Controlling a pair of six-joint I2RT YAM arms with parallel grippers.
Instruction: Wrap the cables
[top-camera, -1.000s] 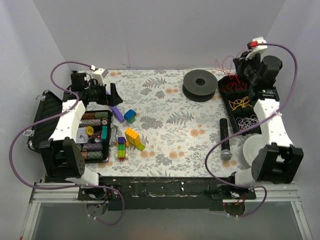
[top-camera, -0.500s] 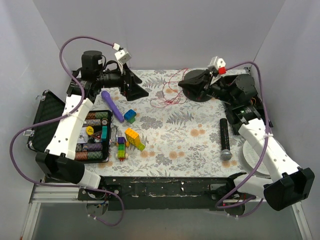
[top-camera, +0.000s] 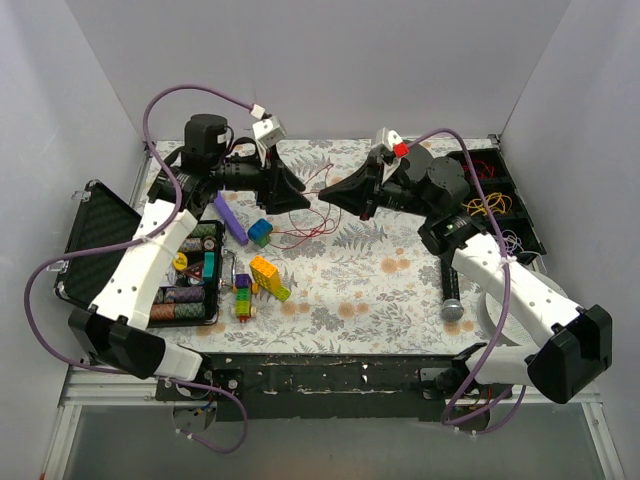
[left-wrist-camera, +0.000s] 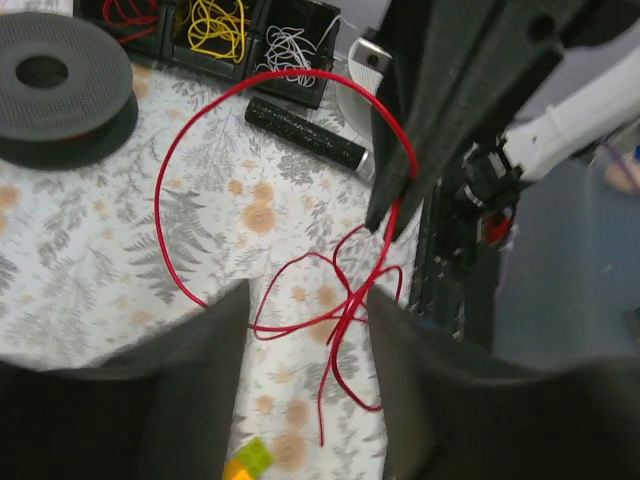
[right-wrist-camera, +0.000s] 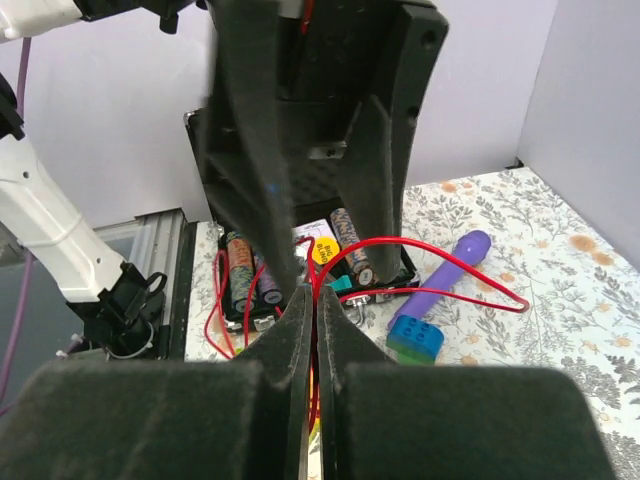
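One of the cables, a thin red wire (top-camera: 300, 232), hangs in loops over the middle of the table between the two grippers. My right gripper (top-camera: 332, 196) is shut on it; in the right wrist view the wire (right-wrist-camera: 440, 250) runs out from between the closed pads at the gripper's tips (right-wrist-camera: 312, 295). My left gripper (top-camera: 300, 198) faces the right one, close to it. In the left wrist view its jaws (left-wrist-camera: 307, 295) stand apart, with tangled strands of the wire (left-wrist-camera: 345, 310) passing through the gap without being pinched. A wide loop (left-wrist-camera: 165, 230) arcs away to the left.
A black spool (left-wrist-camera: 50, 85) lies on the floral mat. The black compartment tray (top-camera: 520, 215) of coloured bands is at the right. A black cylinder (top-camera: 450, 285), a purple stick (top-camera: 230, 218), a blue block (top-camera: 260, 232), toy bricks (top-camera: 265, 278) and an open case of chips (top-camera: 190, 270) lie about.
Both arms swung from the table's sides to the middle. The right gripper carried the red wire from the tray to the centre. The left jaws narrowed around the hanging strands.
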